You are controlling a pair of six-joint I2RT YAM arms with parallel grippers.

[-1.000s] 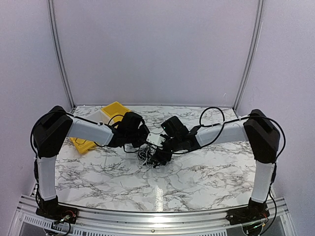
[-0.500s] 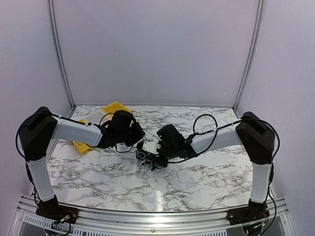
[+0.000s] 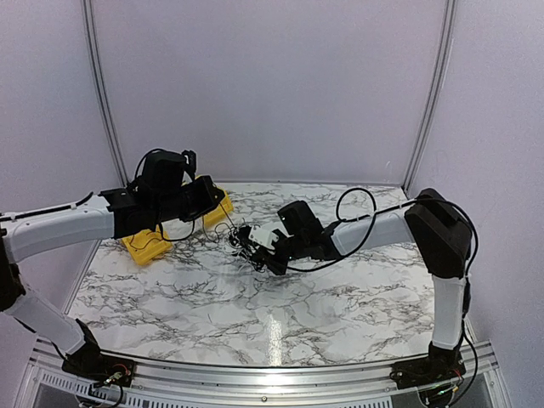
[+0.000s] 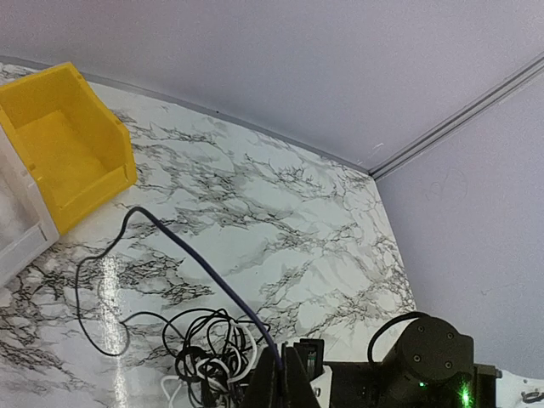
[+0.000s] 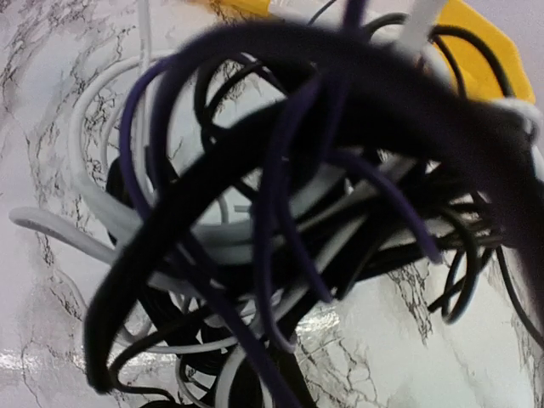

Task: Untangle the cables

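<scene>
The cables (image 3: 241, 248) are a tangle of black, white and purple wires on the marble table (image 3: 340, 297), left of centre. My left gripper (image 3: 220, 207) hangs above the table, shut on one purple cable (image 4: 204, 263) that runs taut from its fingertips (image 4: 281, 378). The rest of the clump (image 4: 208, 353) lies below it. At the clump's right side is my right gripper (image 3: 253, 245), shut on the tangle. In the right wrist view the cables (image 5: 272, 212) fill the frame and hide the fingers.
A yellow bin (image 3: 153, 242) and a white bin (image 4: 17, 225) sit at the back left, close to my left arm. Thicker black arm cables (image 3: 357, 208) loop over my right forearm. Walls close in the table behind and at both sides.
My right gripper has shut on the clump. My left arm has risen and swung back to the left, drawing the purple cable out of the tangle.
</scene>
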